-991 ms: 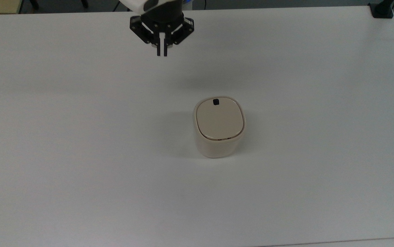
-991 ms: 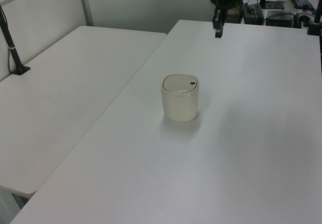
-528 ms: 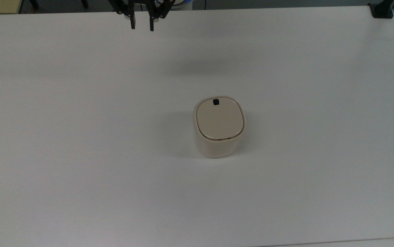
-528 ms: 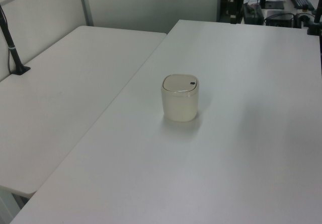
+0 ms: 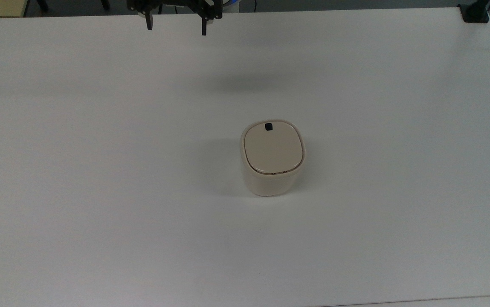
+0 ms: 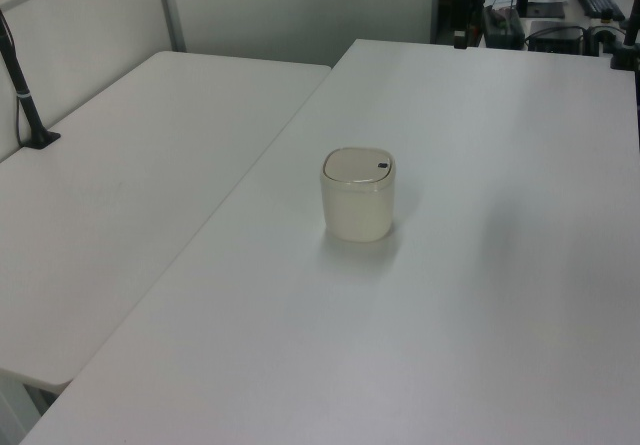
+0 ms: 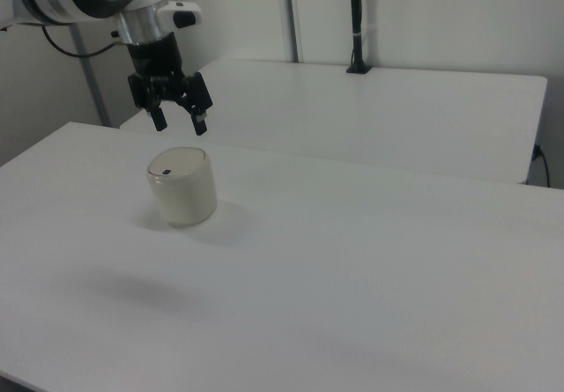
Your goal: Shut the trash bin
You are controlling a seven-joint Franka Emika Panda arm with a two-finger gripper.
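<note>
The cream trash bin (image 5: pixel 273 157) stands near the middle of the white table, its flat lid (image 5: pixel 273 147) lying down flush on the rim with a small black tab (image 5: pixel 268 126) at the far edge. The bin (image 6: pixel 357 194) also shows in the left view, and the bin (image 7: pixel 182 186) in the right view. My gripper (image 5: pixel 176 25) hangs open high above the table's far edge, well away from the bin, with nothing between its fingers. In the right view the gripper (image 7: pixel 181 125) hovers above and behind the bin.
A second white table (image 6: pixel 120 195) adjoins on the left view's left. A black clamp post (image 5: pixel 475 12) sits at the top view's far right corner. Another black pole (image 7: pixel 356 22) stands on the adjoining table.
The gripper has risen and pulled back toward the table's far edge, and its fingers went from shut to wide open. The bin and its lid have not moved.
</note>
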